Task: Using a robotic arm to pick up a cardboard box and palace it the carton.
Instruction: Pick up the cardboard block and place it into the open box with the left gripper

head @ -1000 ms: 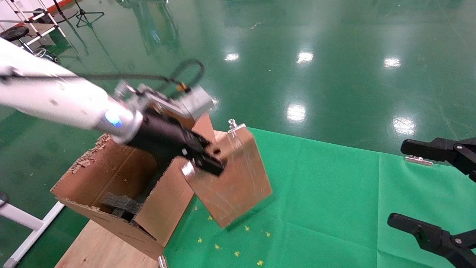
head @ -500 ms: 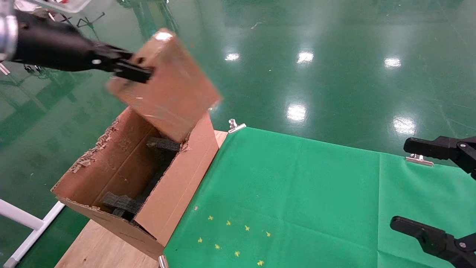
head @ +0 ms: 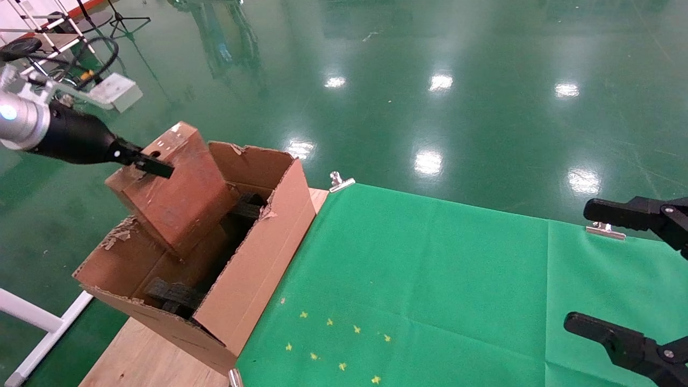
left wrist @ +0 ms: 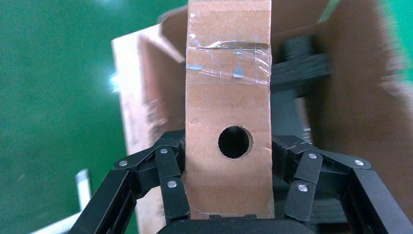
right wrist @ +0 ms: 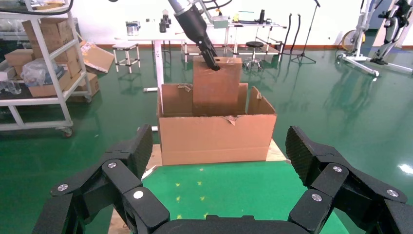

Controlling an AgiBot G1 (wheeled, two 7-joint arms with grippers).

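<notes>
Bright overhead lamps throw white glare patches across the glossy green floor [head: 441, 80] ahead of me. My green cloth-covered table [head: 430, 279] is evenly lit, with soft shadows. From my left wrist, the shiny clear tape [left wrist: 229, 61] glints and the large brown corrugated carton [left wrist: 360, 97] behind blurs.

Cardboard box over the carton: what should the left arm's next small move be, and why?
Probably lower it further before letting go. The left gripper is shut on the cardboard box, which hangs tilted with only its lower end inside the carton, above the black foam. The right gripper is parked open.
</notes>
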